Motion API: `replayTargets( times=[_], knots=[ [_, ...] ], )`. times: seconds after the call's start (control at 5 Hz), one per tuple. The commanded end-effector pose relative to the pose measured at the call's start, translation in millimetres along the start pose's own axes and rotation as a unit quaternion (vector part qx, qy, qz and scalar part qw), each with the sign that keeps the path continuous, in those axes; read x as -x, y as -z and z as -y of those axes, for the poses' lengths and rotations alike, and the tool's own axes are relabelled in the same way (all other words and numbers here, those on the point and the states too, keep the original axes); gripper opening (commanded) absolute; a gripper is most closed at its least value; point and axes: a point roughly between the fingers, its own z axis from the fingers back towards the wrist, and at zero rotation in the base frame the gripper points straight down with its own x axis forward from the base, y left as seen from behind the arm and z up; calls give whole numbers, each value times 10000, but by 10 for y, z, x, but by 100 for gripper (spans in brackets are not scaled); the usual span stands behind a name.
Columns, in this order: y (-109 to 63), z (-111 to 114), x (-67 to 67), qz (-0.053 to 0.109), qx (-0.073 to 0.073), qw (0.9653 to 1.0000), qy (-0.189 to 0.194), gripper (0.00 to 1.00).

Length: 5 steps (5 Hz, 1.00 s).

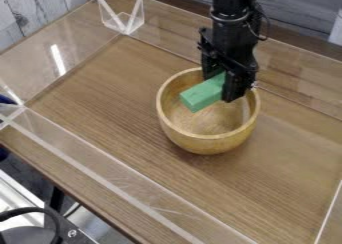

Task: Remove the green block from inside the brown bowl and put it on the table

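A brown wood-grain table (107, 118) fills the view, fenced by clear acrylic walls (80, 173) along its edges; a pale plank surface shows beyond the far left corner. At the lower left, outside the wall, dark cabling (34, 228) lies below the table edge. At the upper left a small clear acrylic bracket (123, 15) stands by the far wall, well apart from everything else.

Right of centre sits the brown bowl (207, 128) — round, thick-walled, upright on the table. Its one visible content is the green block (203, 92), lying tilted within the rim, its left end toward the bowl's near-left wall and its right end raised at the fingers.

The black gripper (230, 85) reaches straight down into the bowl from the arm above, at the block's right end. The jaws are drawn in narrow and clamped on that end of the block — the block is inside the bowl's outline, not on the table
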Motion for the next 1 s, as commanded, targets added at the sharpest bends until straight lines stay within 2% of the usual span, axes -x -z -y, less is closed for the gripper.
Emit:
replayTargets(
  times=[0.0,0.6,0.8],
  knots=[
    [-138,-31,-115,264,-137,9995,43,0],
    [-147,-38,-127,294,-157,9994,26,0],
    [-226,-47,-145,347,-186,9992,19,0]
  ],
)
